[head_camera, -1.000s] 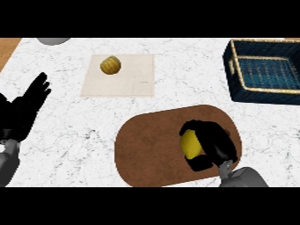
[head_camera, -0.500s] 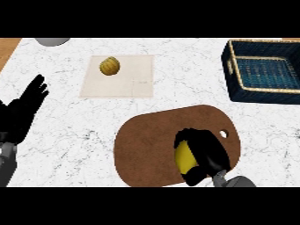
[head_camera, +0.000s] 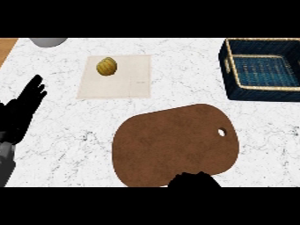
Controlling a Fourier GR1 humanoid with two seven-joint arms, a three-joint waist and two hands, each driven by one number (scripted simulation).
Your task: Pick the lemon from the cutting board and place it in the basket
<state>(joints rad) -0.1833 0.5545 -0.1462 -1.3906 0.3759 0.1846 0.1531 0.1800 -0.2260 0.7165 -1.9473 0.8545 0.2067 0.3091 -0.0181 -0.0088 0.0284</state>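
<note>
A: Head view, entry one. We log the left hand point(head_camera: 12, 116) at the left edge of the view, over the white marbled counter point(head_camera: 191, 70). Its fingers are straight and spread, pointing up and away, and it holds nothing.

B: Agreed. Its grey forearm comes in from the lower left corner. And the right hand?

A: Only a dark tip of the right hand point(head_camera: 194, 180) shows at the lower edge, at the near rim of the cutting board point(head_camera: 171, 145). We cannot tell whether it is spread or closed round anything.

B: The board is brown and rounded, with a small hole near its right edge, and it lies flat in the near middle of the counter. Where do we put the lemon?

A: We cannot place it. It does not show on the visible part of the board or inside the basket point(head_camera: 269, 93), so if it is anywhere in view it is hidden.

B: The basket is dark, with a woven blue floor, at the far right and well apart from the board.

A: Other items: a pale cloth point(head_camera: 129, 83) lies far left of centre, with an oval yellow-brown item point(head_camera: 107, 66) on its upper left part. A grey rounded object point(head_camera: 48, 41) is cut off by the far edge.
</note>
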